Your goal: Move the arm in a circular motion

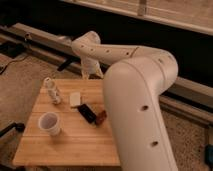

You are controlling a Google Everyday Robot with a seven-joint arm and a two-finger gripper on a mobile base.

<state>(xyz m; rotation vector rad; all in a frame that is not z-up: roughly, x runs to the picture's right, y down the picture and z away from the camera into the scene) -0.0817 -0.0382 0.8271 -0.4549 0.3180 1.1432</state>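
The arm (135,95) is a thick glossy white limb that rises from the lower right and fills the right half of the camera view. Its upper segment (107,51) runs left above the far edge of the wooden table (75,147). It bends down at a rounded joint (86,44). Below that joint hangs the small pale gripper (90,71), well above the table's back edge and holding nothing that I can see.
On the table stand a white cup (49,123) at the front left and a clear bottle (51,90) behind it. A small white block (75,98), a black flat object (87,112) and a brown item (101,116) lie mid-table. A dark rail (40,37) runs behind.
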